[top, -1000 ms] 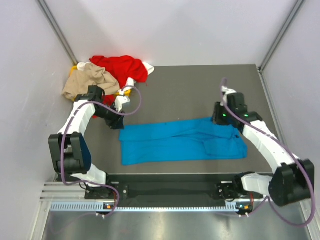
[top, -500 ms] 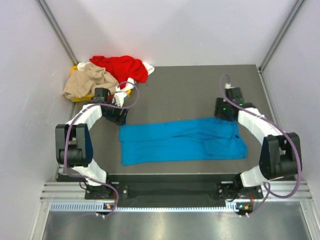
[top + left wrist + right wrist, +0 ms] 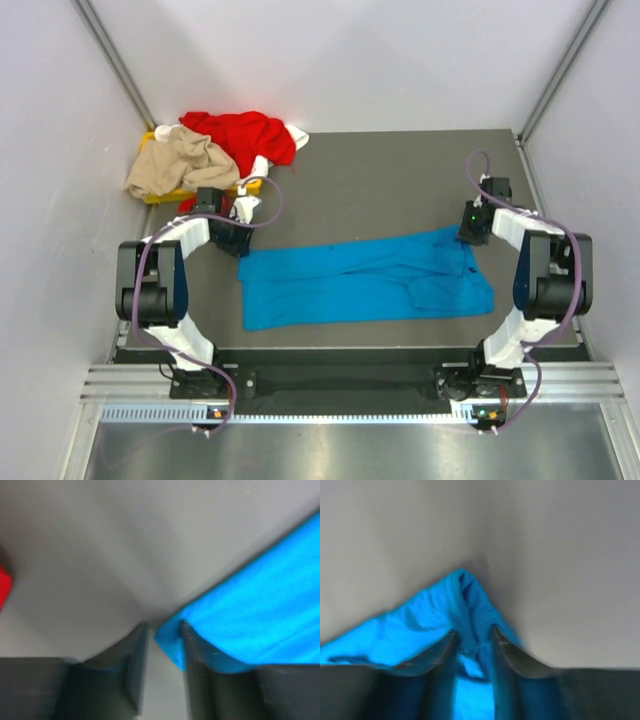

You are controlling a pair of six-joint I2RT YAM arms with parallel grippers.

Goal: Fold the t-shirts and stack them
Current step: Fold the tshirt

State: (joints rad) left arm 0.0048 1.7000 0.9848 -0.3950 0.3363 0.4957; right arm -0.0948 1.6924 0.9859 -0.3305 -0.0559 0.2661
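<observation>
A bright blue t-shirt (image 3: 365,280) lies spread flat across the dark table (image 3: 400,180), folded lengthwise. My left gripper (image 3: 240,243) is down at its far left corner. In the left wrist view that corner (image 3: 167,640) sits between the jaws of my left gripper (image 3: 162,625) against the right finger, with bare table showing beside the left finger. My right gripper (image 3: 468,237) is at the shirt's far right corner. In the right wrist view bunched blue cloth (image 3: 470,610) fills the space between the fingers of my right gripper (image 3: 472,630).
At the table's far left corner a red t-shirt (image 3: 240,135) and a beige one (image 3: 175,165) lie heaped on a yellow tray (image 3: 160,195), with white cloth (image 3: 297,135) beside them. Grey walls stand close on both sides.
The right arm has swung outwards and both arms have dropped onto the blue shirt's far corners. Both grippers widened, then narrowed round the cloth. The right corner still lies on the table.
</observation>
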